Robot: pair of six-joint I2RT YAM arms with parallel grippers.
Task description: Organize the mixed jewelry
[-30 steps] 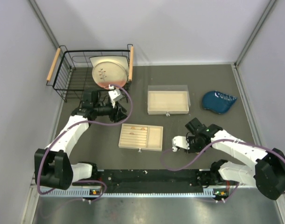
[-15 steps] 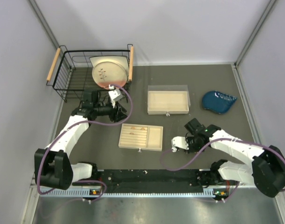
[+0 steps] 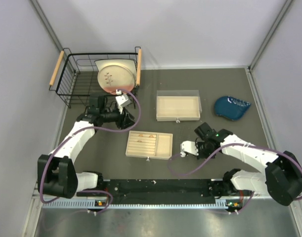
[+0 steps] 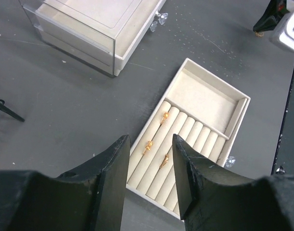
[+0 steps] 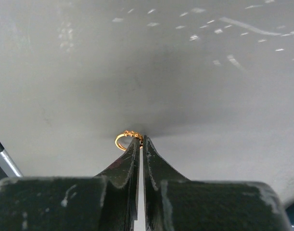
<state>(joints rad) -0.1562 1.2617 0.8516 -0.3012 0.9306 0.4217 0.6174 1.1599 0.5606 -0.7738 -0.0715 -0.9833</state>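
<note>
Since the right gripper is clamped shut down at the table with the ring seemingly nipped by its beaded edge, the hoop sticks out left of the tips, lying nearly flat, long axis crosswise. We judge the tray the goal: it lies just left of that gripper, its grooves running left-to-right. Our left gripper hangs half-spread and empty near its far corner.

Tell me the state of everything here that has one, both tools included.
Left tool, open, above the tray.
Right tool, shut on a ring at the table.
Tray, out on the table, three rings in its ridges, flat section bare.
Box, drawer pushed in.
Plate, on edge in the rack.
</note>
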